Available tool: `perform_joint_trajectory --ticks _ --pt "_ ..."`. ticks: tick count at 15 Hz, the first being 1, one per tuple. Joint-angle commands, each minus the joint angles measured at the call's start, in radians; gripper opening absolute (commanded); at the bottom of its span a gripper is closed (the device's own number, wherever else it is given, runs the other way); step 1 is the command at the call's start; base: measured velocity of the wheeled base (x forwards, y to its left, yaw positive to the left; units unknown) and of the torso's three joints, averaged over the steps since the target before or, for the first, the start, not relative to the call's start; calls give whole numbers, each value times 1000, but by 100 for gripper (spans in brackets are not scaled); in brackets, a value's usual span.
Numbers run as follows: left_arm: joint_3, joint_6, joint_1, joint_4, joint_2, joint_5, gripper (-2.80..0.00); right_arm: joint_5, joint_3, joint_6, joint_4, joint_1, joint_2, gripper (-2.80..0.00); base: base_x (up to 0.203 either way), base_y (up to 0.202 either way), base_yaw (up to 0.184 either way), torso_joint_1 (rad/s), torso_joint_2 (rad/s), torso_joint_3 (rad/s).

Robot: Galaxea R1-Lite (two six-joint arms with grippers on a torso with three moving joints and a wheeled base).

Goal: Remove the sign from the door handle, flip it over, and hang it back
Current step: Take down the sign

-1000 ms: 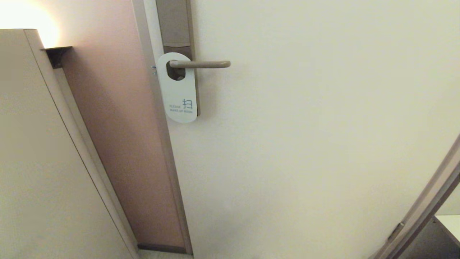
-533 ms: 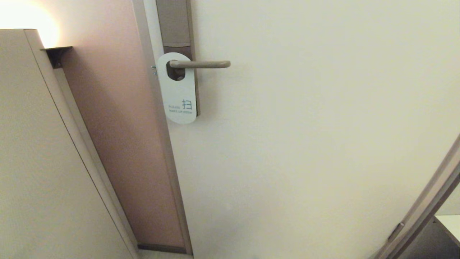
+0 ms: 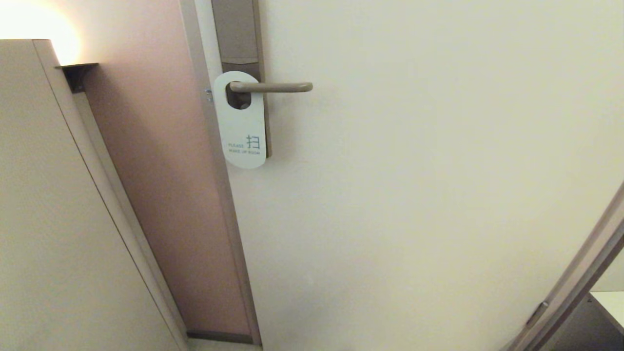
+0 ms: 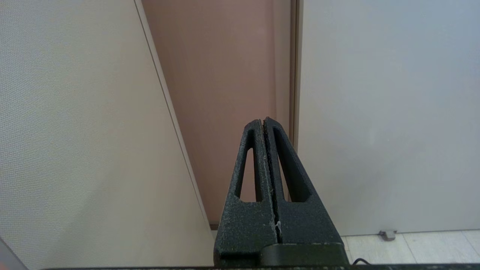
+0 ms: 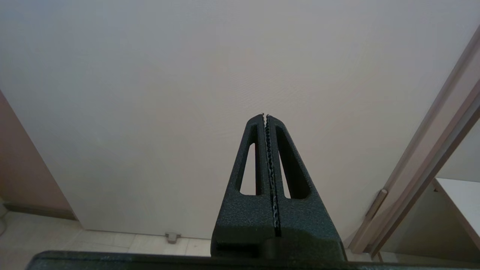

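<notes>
nothing is starting yet: the sign (image 3: 241,122) is hanging on the door handle (image 3: 271,87), white side out, well above both parked arms; the left end effector (image 4: 263,120) and right end effector (image 5: 265,116) are sitting fully closed and empty. next, one needs raising, opening and gripping the sign's lower edge.

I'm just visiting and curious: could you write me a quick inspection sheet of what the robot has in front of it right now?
Surface: a pale door, open; tiled floor below.
Job's things: the sign hangs on the door handle, white side out, reading "PLEASE MAKE UP ROOM".
Clutter: nothing seen.
Grippers: left gripper and right gripper are both shut, empty, held low facing the door, far from the sign.
Cables: a thin dark bit by the left gripper's base, possibly a cable.
Surroundings: pinkish-brown wall left of the door, a door stop on the floor, a lit lamp up left.
</notes>
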Motion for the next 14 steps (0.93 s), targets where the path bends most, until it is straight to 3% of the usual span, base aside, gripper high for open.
perform_joint_trajectory --ticks 1,10,14 --pt "0 2 0 0 0 0 -280 1 0 0 0 0 1 -280 0 0 0 0 0 0" --pt "-8 -22 0 1 0 -3 -280 1 0 0 0 0 1 -280 0 0 0 0 0 0" --pt "-133 -24 -6 94 1 -12 -280 1 0 0 0 1 1 -280 0 0 0 0 0 0"
